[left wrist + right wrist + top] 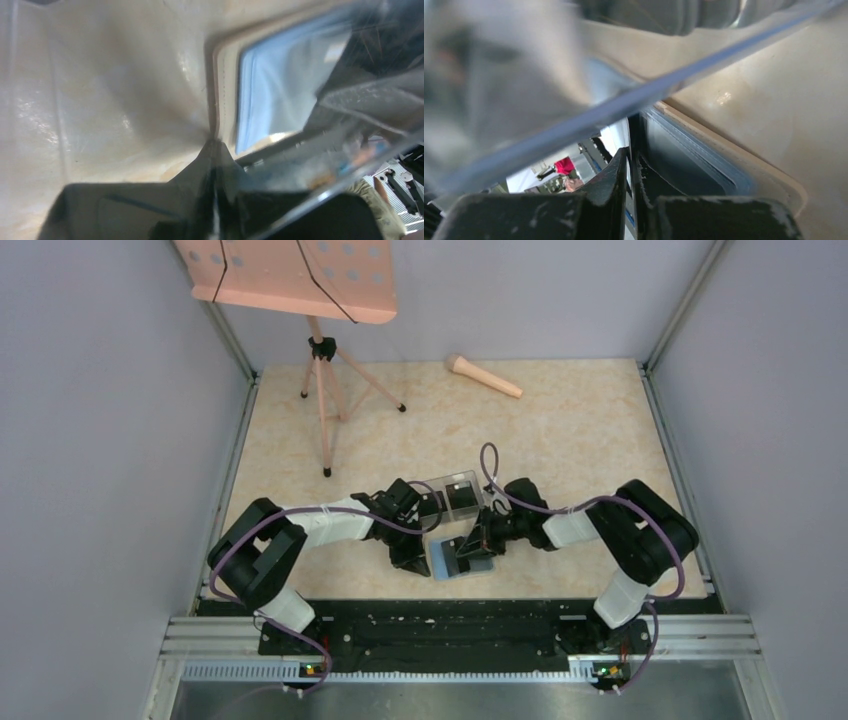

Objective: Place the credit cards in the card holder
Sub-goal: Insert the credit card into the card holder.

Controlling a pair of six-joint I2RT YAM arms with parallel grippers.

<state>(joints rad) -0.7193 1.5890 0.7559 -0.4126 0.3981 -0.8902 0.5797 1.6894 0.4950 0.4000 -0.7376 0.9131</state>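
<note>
**Step in hand:** loading a card into the open card holder (443,562); none is seen fully seated.

**Card holder:** one. It lies open on the table (560,440) at the near edge, between the two arms, light blue lining up.

**Left gripper** (413,558): one. Its fingers are closed, with the tips on the holder's beige left rim. Whether they pinch or only press cannot be told.

**Right gripper** (480,545): one. Its fingers are closed almost flush over the holder's dark pocket (684,170). What they hold, if anything, cannot be told.

**Clear plastic piece** (664,87): one, crossing both wrist views. It may be a card or the box edge.

**Clear plastic box** (455,495): one, just behind the holder. Two dark items inside are likely credit cards (462,498).

**Music stand** (320,350): one, at the far left.

**Toy microphone** (483,376): one, at the far edge.

**Next move, as judged:** keep the rim steady and slide the card edge squarely into the pocket before letting go.
</note>
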